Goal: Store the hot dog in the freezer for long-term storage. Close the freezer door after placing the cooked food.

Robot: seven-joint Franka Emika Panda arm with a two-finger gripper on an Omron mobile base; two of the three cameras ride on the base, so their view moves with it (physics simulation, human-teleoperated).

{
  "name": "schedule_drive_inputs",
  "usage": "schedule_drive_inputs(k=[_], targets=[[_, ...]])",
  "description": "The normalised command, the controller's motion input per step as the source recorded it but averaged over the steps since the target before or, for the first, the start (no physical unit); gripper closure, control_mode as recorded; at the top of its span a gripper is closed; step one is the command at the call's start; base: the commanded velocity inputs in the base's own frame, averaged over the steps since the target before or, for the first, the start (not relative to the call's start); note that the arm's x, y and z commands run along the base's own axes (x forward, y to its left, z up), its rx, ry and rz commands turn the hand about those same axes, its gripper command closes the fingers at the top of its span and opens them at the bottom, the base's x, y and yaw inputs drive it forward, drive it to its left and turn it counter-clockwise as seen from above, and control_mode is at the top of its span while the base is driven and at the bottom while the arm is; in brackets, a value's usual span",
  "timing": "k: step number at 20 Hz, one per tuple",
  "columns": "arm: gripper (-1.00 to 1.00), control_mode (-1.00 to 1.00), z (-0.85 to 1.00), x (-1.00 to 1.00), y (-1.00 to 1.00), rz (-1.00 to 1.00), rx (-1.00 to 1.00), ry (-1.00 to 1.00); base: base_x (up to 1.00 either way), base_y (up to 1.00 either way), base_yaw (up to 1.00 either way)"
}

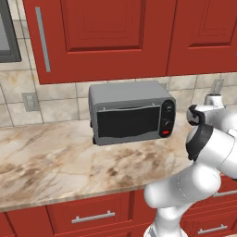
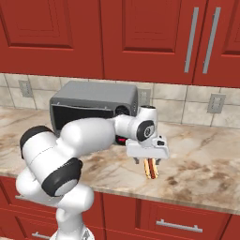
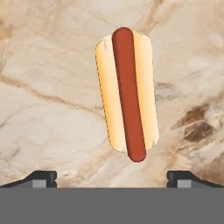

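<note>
My two-finger gripper points straight down with its small dark fingertips spread wide apart and nothing between them, so it is released. Directly beneath it lies the tan bun with the reddish sausage, the hot dog, flat on the beige marbled stone counter; it sits near the counter's front edge, in front of and to the right of the small grey toaster oven with the dark glass door that stands back against the tiled wall. Red cabinet doors hang above. I judge I am at the very first step, lining up for the pick. Next I need to descend until the fingers straddle the bun across its narrow width, then close gently before lifting and turning toward the freezer.
</note>
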Motion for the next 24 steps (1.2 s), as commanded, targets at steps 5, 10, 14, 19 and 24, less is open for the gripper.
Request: schedule_drive_inputs(k=[5, 10, 14, 19, 24], targets=[[-1.00, -1.00, -0.37, 0.21, -0.04, 0.07, 0.00, -0.05, 0.00, 0.00, 0.00], [-1.00, -1.00, -0.26, 0.13, -0.11, 0.05, 0.00, -0.08, 0.00, 0.00, 0.00], [-1.00, -1.00, -0.11, 0.16, -0.22, 0.04, 0.00, -0.01, 0.00, 0.00, 0.00], [-1.00, -1.00, -0.13, 0.11, -0.09, 0.01, 0.00, 0.00, 0.00, 0.00, 0.00], [-1.00, -1.00, -0.23, 0.01, 0.00, 0.00, 0.00, 0.00, 0.00, 0.00, 0.00]])
